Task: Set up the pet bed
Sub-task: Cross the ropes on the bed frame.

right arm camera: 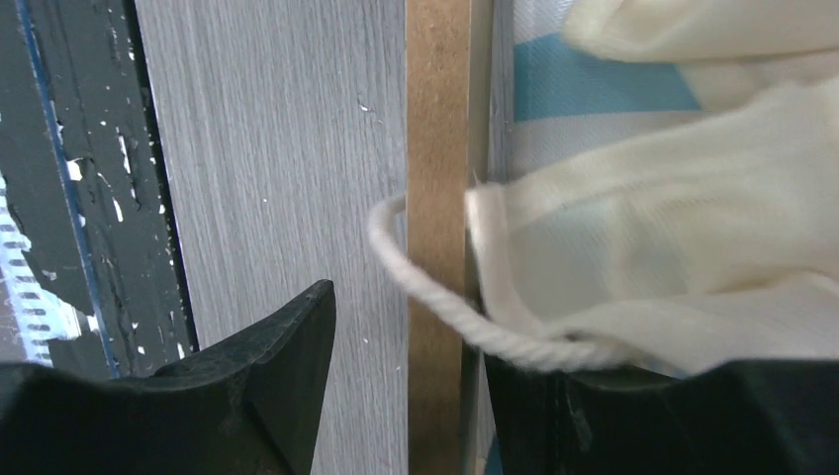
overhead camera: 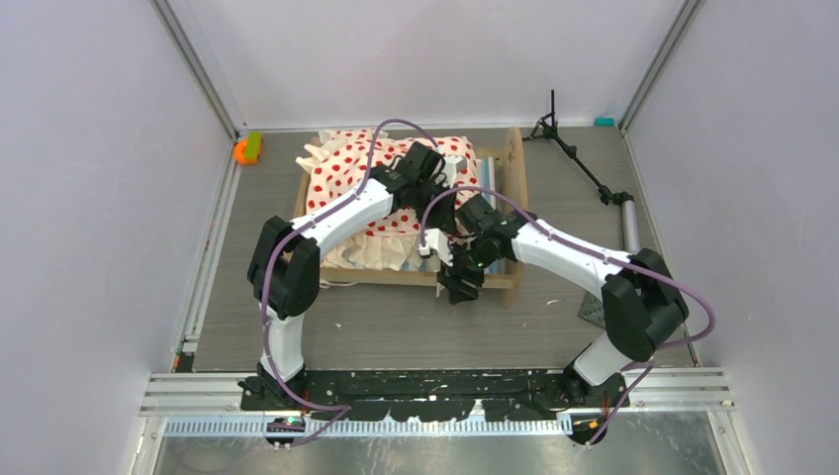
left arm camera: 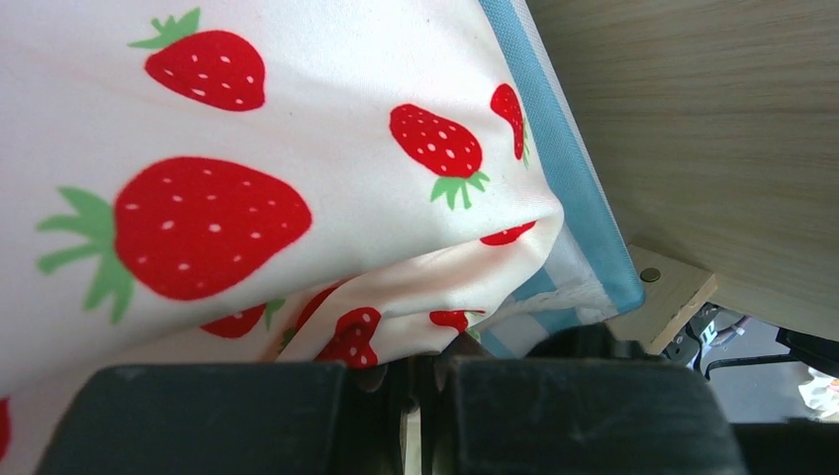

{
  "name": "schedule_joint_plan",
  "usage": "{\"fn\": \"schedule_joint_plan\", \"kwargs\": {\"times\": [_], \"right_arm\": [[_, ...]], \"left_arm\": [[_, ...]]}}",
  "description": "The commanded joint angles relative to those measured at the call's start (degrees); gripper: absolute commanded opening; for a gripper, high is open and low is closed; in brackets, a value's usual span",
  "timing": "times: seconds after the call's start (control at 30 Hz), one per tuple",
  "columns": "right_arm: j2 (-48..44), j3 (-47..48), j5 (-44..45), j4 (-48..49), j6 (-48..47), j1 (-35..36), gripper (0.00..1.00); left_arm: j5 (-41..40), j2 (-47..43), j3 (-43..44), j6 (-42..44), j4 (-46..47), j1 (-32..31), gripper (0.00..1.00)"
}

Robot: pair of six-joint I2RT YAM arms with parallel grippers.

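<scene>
Careful now: the bed [overhead camera: 513, 168] sits mid-table, and your left gripper [left arm camera: 416, 401] is clenched on the bedding [left arm camera: 247, 198] at its far right, just beside the end board [left arm camera: 712, 119]. Pull hard and that light frame may slide or tip. Your right gripper [right arm camera: 435, 346] is released, straddling the near rail [right arm camera: 435, 119]. The loose cord [right arm camera: 416, 287] looped over it could snag a finger and drag the ruffle off the mattress [right arm camera: 594, 89].

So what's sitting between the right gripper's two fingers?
The right wrist view shows the bed's side rail and a loop of cream cord inside the open right gripper, with bare table beside the rail.
</scene>
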Motion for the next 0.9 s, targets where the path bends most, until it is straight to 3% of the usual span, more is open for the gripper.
{"fn": "schedule_joint_plan", "kwargs": {"times": [0.0, 0.27, 0.47, 0.67, 0.87], "right_arm": [[4.72, -3.39, -1.1, 0.51, 4.83, 1.84, 0.59], [1.63, -2.21, 2.13, 3.26, 7.24, 1.82, 0.58], [-11.38, -2.94, 2.38, 9.61, 12.18, 1.84, 0.62], [-18.42, -0.52, 6.33, 6.93, 13.99, 0.3, 0.63], [-17.21, 0.92, 7.77, -0.04, 11.38, -3.68, 0.63]], "left_arm": [[0.99, -0.16, 2.46, 0.44, 0.56, 0.54, 0.0], [1.22, -0.49, 2.17, 0.75, 0.36, 0.48, 0.0], [2.01, -1.56, 0.9, 0.99, 0.46, 0.56, 0.0], [2.69, -2.98, -0.31, 0.5, 1.24, 0.53, 0.0], [2.89, -3.45, -0.45, 0.37, 1.34, 0.51, 0.0]]}}
